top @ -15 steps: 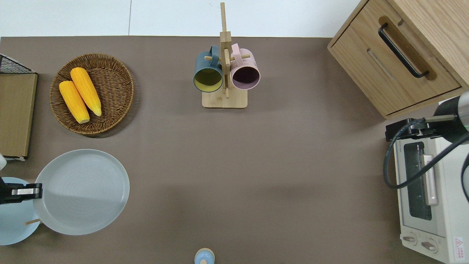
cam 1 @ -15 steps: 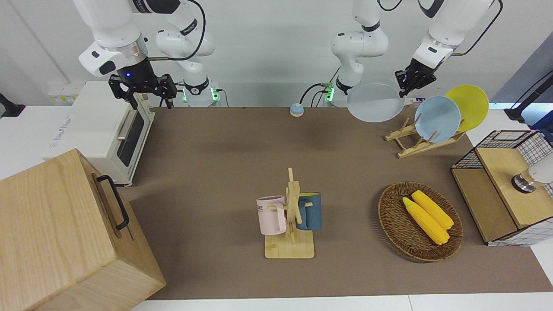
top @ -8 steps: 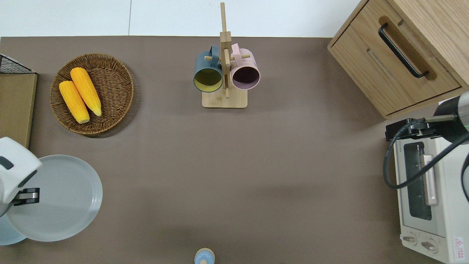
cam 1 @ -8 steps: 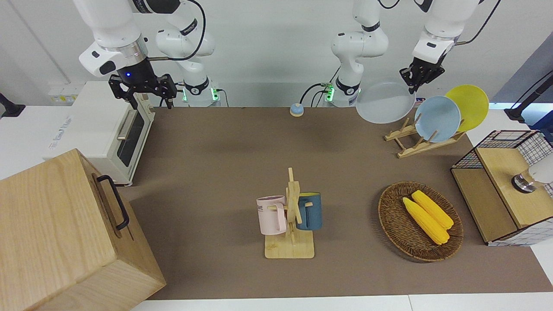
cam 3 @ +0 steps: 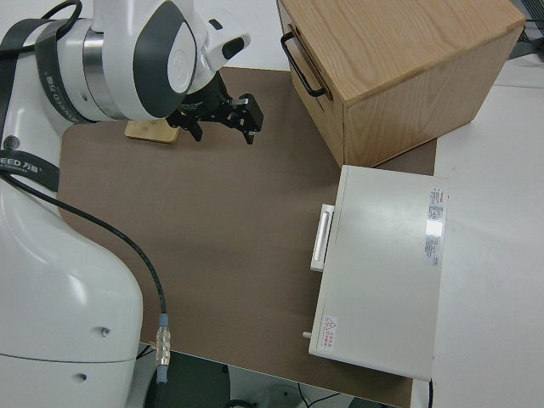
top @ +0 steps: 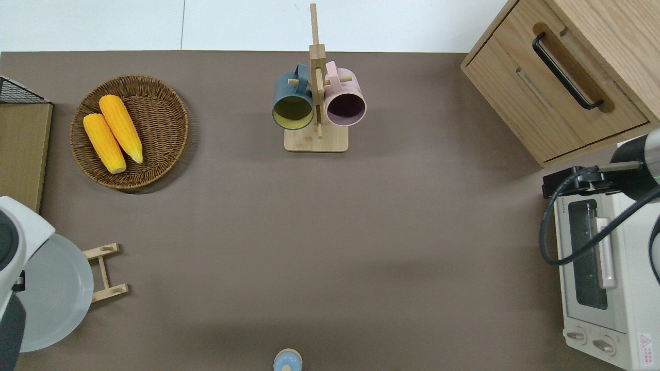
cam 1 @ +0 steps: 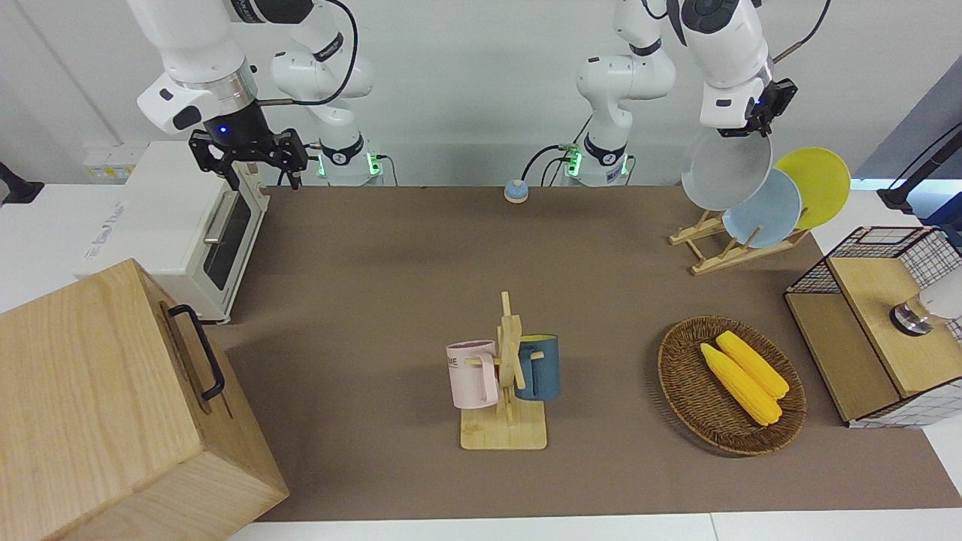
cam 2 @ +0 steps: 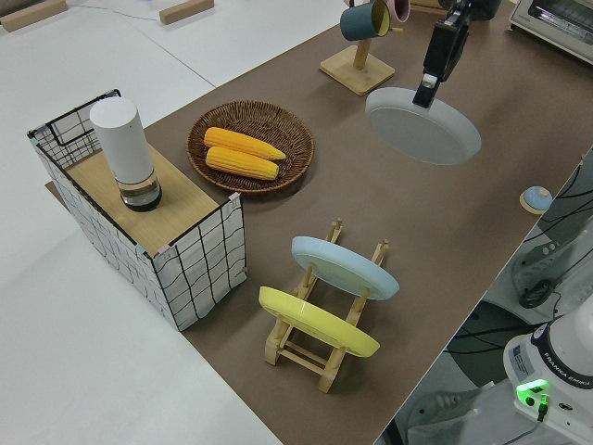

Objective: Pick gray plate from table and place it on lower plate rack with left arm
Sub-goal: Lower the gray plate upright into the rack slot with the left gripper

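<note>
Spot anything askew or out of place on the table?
Nothing stands out. The gray plate is tilted only because the left gripper holds it by the rim above the plate rack; the right arm is parked.

From overhead, you see the gray plate [top: 54, 293] partly covered by the left arm [top: 18, 242], which also hides most of the lower plate rack [top: 105, 273]; the picture's edge cuts off the plate's remainder.
</note>
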You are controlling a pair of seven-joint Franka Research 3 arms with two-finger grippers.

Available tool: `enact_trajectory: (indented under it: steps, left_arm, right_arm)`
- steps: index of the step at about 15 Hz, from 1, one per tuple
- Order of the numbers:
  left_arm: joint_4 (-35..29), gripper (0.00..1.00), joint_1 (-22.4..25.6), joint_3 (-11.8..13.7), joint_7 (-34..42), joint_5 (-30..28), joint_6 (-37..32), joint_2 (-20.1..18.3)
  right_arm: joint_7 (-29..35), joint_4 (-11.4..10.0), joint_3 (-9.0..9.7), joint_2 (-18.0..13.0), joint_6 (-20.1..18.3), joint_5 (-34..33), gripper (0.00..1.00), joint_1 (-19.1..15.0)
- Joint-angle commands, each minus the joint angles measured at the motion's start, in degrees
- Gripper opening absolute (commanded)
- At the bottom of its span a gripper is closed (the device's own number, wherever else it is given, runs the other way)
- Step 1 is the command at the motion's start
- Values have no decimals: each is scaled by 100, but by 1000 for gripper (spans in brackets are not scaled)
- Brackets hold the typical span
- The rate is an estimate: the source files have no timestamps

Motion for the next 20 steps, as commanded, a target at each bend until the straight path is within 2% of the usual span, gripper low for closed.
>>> enact_trajectory:
  steps: [1, 6, 10, 20]
  left_arm:
    - [-400, 0, -81, -62, -349, 515, -250, 61]
    - [-796, 0, -81, -124, -884, 797, -330, 245]
    - [-858, 0, -98, -176, -1473, 955, -461, 719]
    - [-858, 0, -89, -238, -2353, 1034, -338, 1449]
  right_arm:
    - [22, 37, -34, 2, -14, 15, 983, 41]
    - [22, 37, -34, 2, -5, 15, 983, 41]
    - [22, 37, -34, 2, -5, 15, 983, 41]
    - [22, 37, -34, 2, -5, 15, 983, 41]
